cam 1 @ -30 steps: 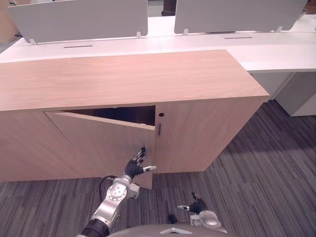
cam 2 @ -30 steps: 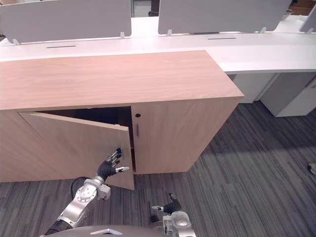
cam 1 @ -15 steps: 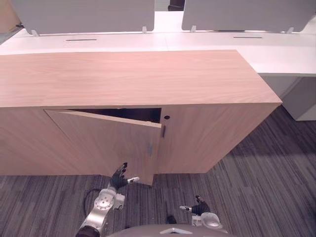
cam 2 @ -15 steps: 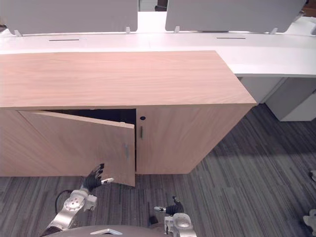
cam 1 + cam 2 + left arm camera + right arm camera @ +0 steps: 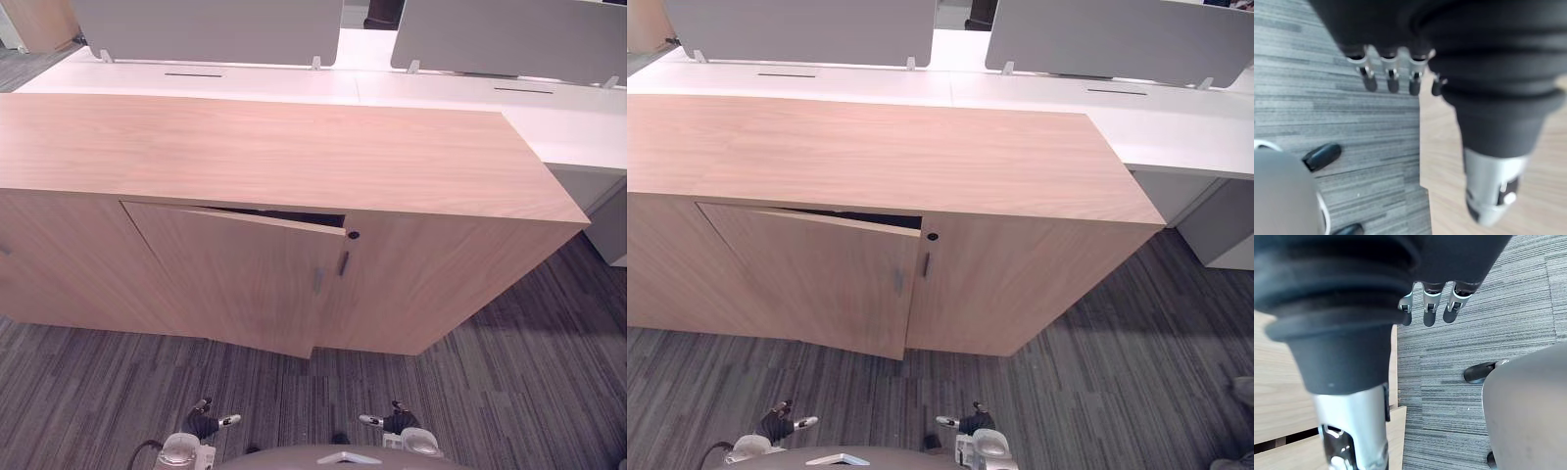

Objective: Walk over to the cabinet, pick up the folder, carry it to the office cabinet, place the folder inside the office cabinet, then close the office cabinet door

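Door of office cabinet slightly ajar ahead of my hands, left hand and right hand low over carpet, fingers loosely straight, I think, holding nothing.

The floor is carpet laid in grey striped tiles. A long office cabinet of light wood stands directly on it, its flat top running across the view. One door hangs slightly ajar, its free edge swung out from the front with a dark gap showing above it. A small bar handle sits near that edge, and a second handle is on the shut panel just beside it, below a dark keyhole. Behind the cabinet runs a white desk, on which two grey divider screens stand upright. At the right, a white unit stands on the carpet under the desk.
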Robot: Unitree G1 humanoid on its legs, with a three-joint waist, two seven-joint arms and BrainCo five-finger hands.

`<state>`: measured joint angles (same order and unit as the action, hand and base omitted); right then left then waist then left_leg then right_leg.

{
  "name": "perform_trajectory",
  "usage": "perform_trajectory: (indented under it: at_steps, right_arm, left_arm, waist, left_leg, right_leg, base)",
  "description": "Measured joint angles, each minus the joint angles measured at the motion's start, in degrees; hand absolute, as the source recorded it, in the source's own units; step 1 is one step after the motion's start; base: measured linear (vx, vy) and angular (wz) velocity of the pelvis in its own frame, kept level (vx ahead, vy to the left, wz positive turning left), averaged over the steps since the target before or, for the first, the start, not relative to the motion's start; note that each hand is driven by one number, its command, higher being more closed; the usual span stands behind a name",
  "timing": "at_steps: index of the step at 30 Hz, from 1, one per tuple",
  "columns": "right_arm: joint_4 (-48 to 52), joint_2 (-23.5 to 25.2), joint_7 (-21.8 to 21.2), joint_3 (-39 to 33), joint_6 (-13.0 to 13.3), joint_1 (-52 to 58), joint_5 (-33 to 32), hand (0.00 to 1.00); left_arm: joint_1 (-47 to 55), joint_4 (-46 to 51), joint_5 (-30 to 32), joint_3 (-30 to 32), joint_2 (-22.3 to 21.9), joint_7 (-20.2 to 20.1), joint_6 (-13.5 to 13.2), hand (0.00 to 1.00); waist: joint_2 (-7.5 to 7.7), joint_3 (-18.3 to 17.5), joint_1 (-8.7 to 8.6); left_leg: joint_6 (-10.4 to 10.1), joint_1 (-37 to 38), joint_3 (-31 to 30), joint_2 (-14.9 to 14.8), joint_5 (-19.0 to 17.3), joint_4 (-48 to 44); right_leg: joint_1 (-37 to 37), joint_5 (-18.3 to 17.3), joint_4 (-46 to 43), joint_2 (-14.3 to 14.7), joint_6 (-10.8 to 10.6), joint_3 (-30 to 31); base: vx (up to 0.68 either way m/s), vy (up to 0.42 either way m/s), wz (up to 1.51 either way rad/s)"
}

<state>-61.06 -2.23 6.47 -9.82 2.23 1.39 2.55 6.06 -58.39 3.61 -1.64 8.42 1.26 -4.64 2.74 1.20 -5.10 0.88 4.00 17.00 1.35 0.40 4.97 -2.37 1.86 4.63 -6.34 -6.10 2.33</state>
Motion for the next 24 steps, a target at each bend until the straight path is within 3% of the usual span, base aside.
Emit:
perform_trajectory:
  at_steps: [10,24]
  right_arm:
    - [-0.96,-0.11,0.00,-2.22,-0.24,-0.58,0.02,0.00]
    - [-2.80,-0.59,-0.07,-2.73,-1.21,-1.78,0.00,0.00]
  left_arm:
    - [0.33,-2.08,0.64,6.65,-1.17,1.07,1.04,0.00]
    - [0.15,-2.39,1.17,7.79,-1.61,1.05,1.16,0.00]
  waist:
    - [0.01,0.78,0.34]
    - [-0.27,1.18,0.46]
  left_leg:
    - [-0.23,0.50,-0.28,-0.04,-0.20,0.00]
    - [-0.90,1.17,0.32,-0.55,-1.03,-0.01]
  right_leg:
    - [-0.81,-0.09,-0.06,0.00,0.14,-0.52]
    - [-1.17,-0.54,-0.07,0.49,0.64,-0.02]
  base:
    - [-0.02,-0.030,0.02]
    - [-0.01,-0.037,-0.03]
